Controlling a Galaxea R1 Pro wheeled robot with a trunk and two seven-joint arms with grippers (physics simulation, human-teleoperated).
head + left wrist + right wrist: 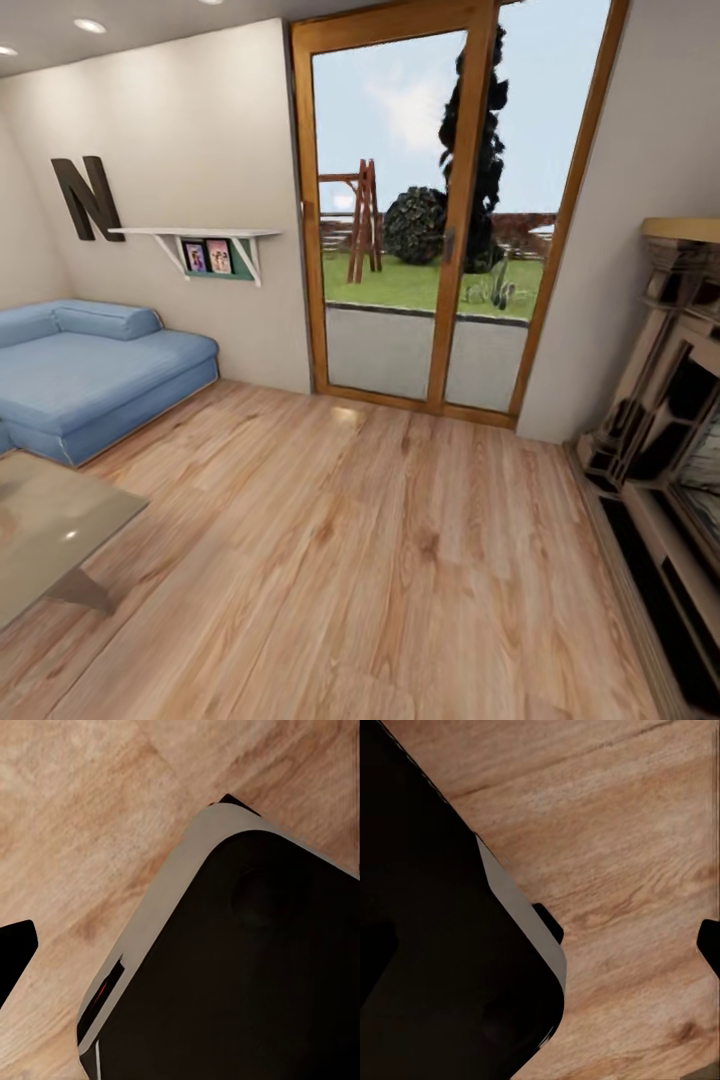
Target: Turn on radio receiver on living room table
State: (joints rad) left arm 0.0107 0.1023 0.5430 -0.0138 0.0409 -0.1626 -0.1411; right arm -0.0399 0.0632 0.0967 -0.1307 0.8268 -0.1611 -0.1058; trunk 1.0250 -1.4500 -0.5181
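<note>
Light wood plank floor (pixel 400 560), grained and knotted, spreads below the head camera; at the lower left juts a corner of the low desk (pixel 60 530), its smooth grey-taupe top glossy with reflections (no radio receiver lies on the visible part, so its place relative to either end effector cannot be told); behind it sits a soft light-blue sectional sofa (pixel 90 375) against the beige wall; a white bracket shelf (pixel 200 235) holds two small framed pictures (pixel 207 258); a wood-framed glass door (pixel 430 200) faces a garden; both wrist views show planks and the robot's dark rounded base (pixel 247 967); whether the end effectors are spread or pressed together cannot be told.
</note>
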